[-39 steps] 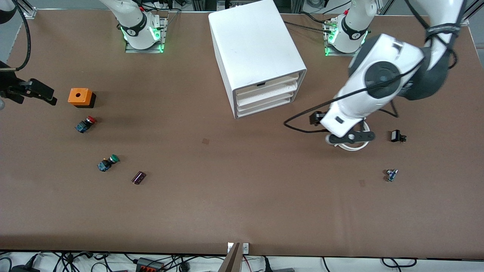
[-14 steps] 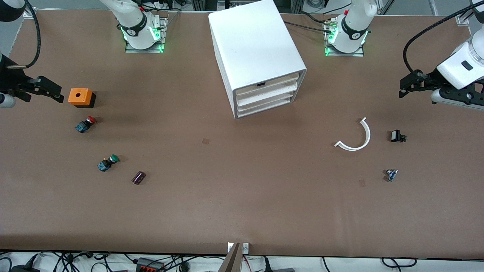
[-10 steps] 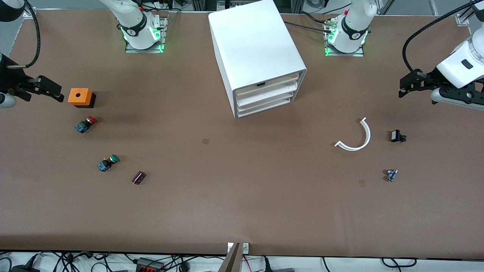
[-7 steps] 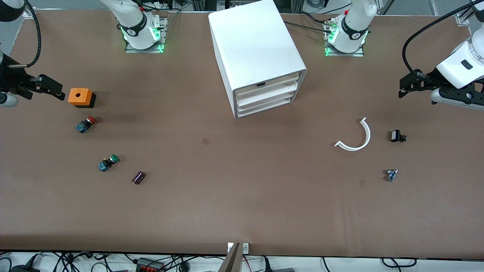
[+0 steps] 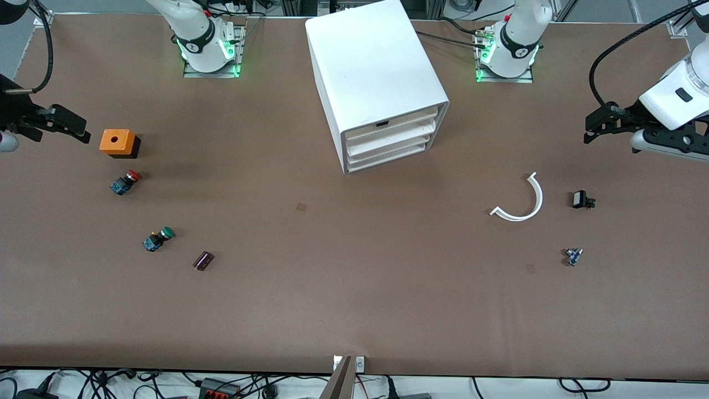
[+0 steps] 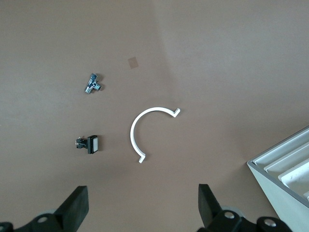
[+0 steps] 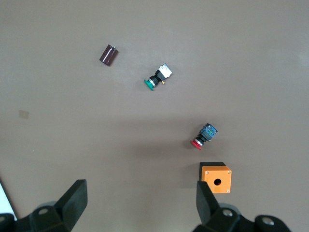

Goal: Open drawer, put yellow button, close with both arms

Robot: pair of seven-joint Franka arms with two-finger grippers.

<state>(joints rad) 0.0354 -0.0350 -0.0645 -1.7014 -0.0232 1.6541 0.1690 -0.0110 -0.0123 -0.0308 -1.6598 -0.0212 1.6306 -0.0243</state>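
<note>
The white cabinet [image 5: 371,61] stands at mid-table near the bases. Its uppermost drawer [image 5: 388,123] sits pushed in, flush with the two below it. The yellow button is out of view. My left gripper [image 6: 143,212] is open and empty, up in the air over the left arm's end of the table [image 5: 667,147]. A corner of the cabinet [image 6: 289,174] shows in its view. My right gripper [image 7: 140,208] hangs open and empty over the right arm's end, beside the orange box [image 7: 216,178].
At the right arm's end lie the orange box [image 5: 117,142], a red-capped button [image 5: 126,182], a green-capped button [image 5: 158,239] and a dark purple cylinder [image 5: 203,260]. At the left arm's end lie a white arc [image 5: 523,202], a small black part [image 5: 581,200] and a small metal part [image 5: 573,256].
The left arm swung from over the white arc out to its end of the table, then held still. The right hand drifted slightly toward the bases. Nothing on the table moved.
</note>
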